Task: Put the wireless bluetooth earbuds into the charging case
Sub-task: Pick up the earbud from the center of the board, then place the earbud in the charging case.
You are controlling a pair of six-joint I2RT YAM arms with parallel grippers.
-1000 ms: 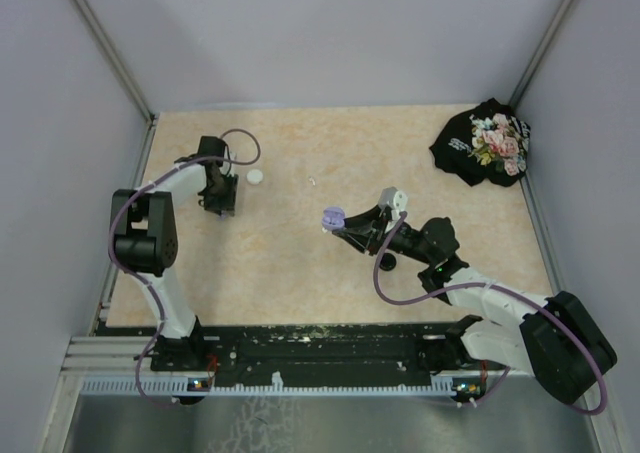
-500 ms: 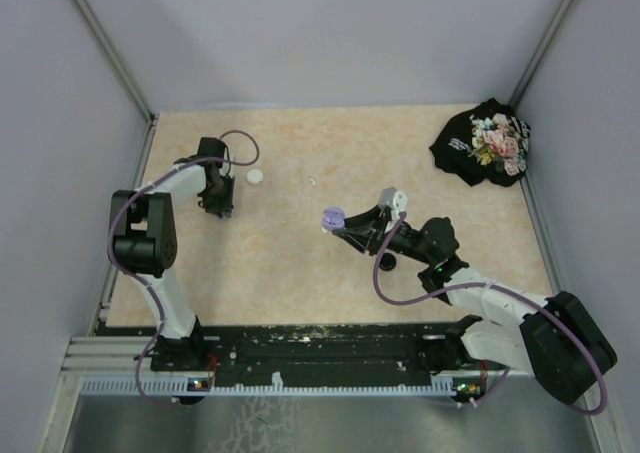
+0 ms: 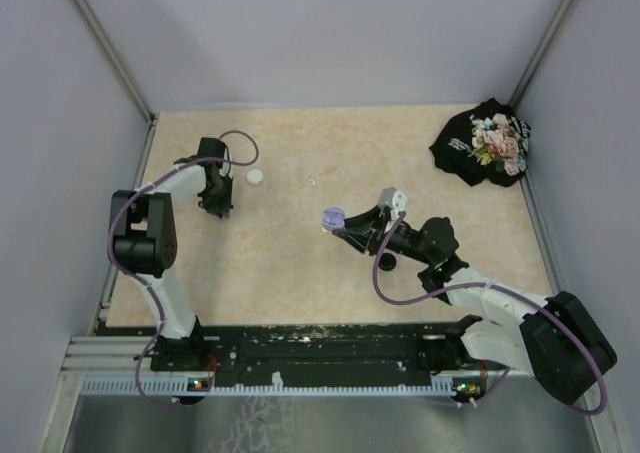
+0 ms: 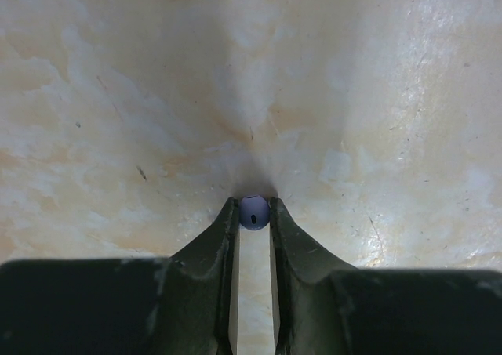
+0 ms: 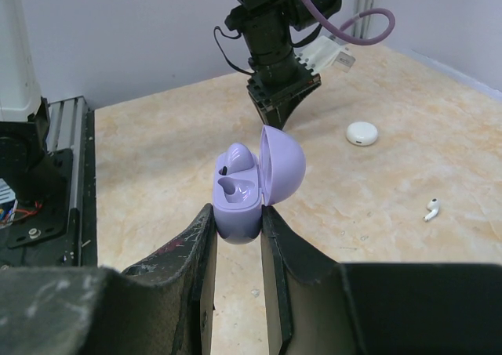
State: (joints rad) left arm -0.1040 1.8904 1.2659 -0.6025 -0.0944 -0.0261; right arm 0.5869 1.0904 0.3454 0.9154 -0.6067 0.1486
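Left end effector [image 4: 253, 204] pinches purple earbud [image 4: 253, 212] at its tips; right end effector [image 5: 238, 214] clamps open charging case [image 5: 271, 167].

Soft, even light is falling from overhead, leaving only faint shadows. Glare is whitening the table [image 4: 423, 49] in the left wrist view; the dark foreground is blurring in both wrist views.

The lavender case [image 5: 239, 194] matches the purple earbud [image 4: 253, 211]. White earbud [image 5: 431, 209], white case [image 3: 256, 177]. Black cloth [image 3: 482, 143] with pink flowers. Beige marbled table [image 3: 300, 263].
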